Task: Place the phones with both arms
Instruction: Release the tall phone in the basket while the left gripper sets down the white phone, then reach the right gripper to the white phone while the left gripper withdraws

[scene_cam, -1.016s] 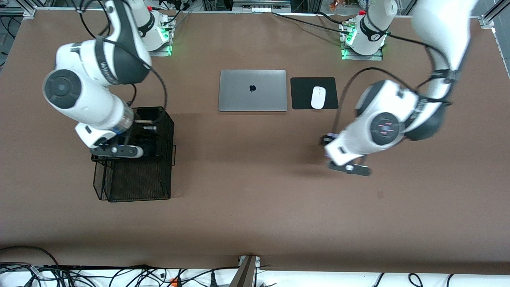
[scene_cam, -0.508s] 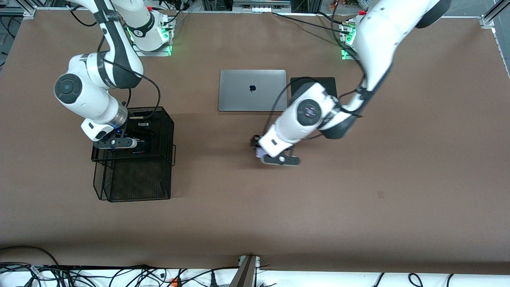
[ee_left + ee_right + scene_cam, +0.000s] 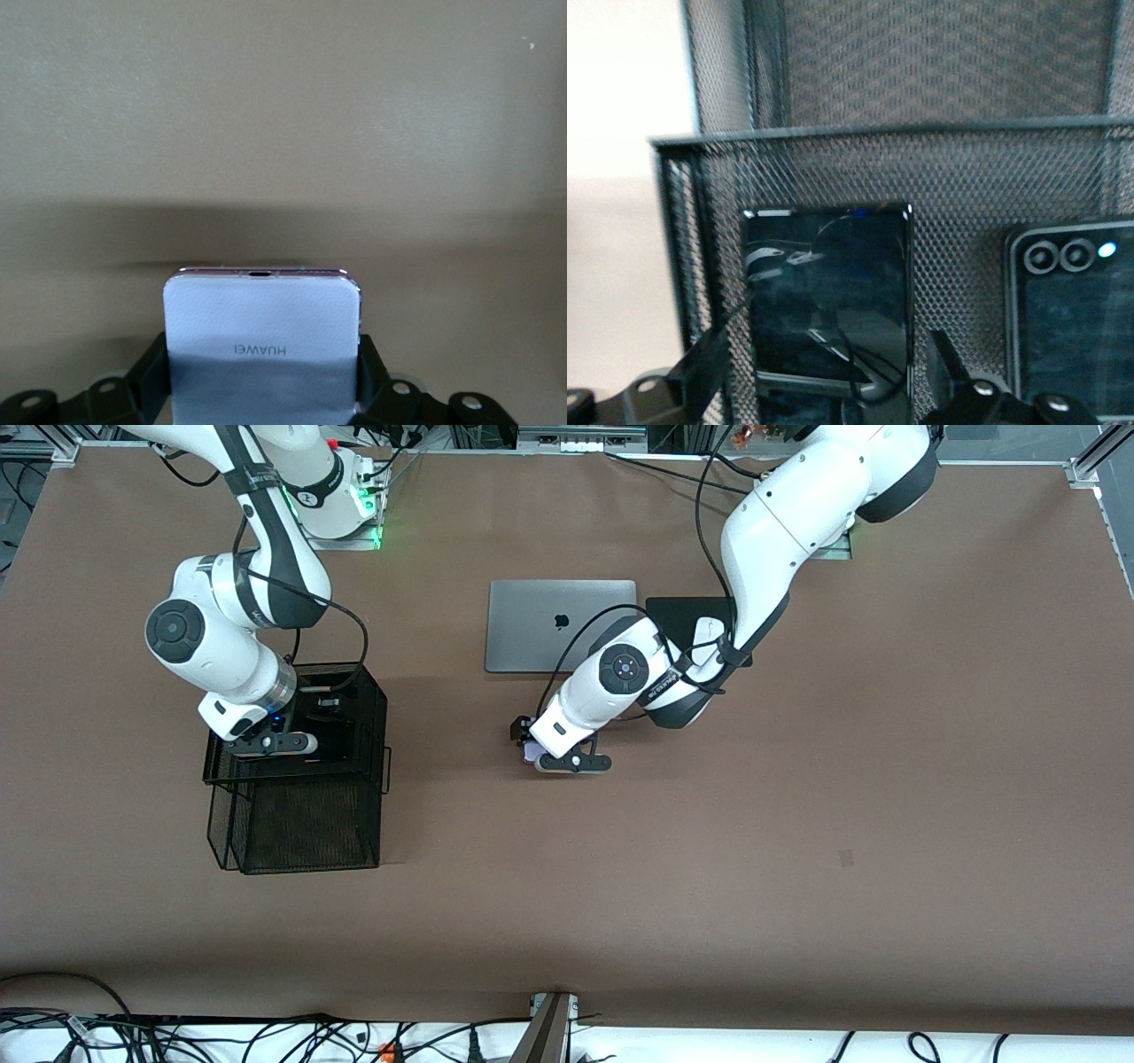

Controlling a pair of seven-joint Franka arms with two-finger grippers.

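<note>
My left gripper (image 3: 534, 753) is shut on the pale lavender-white phone (image 3: 263, 319), holding it by its side edges over the bare table near the laptop; the phone also shows as a pale edge in the front view (image 3: 529, 754). My right gripper (image 3: 297, 737) hangs over the black mesh organizer (image 3: 301, 833), with its fingers (image 3: 950, 365) open. The long slim black slab (image 3: 826, 292) lies on the organizer's mesh shelf (image 3: 957, 204) between them. The small black flip phone (image 3: 1074, 310) lies beside it on the same shelf.
A closed silver laptop (image 3: 561, 625) lies mid-table toward the bases. Beside it is a black mouse pad (image 3: 682, 611) with a white mouse (image 3: 706, 635), partly covered by my left arm. Cables run along the table's near edge.
My left arm has swung from its end of the table toward the middle, carrying the pale phone. My right gripper has come down over the organizer.
</note>
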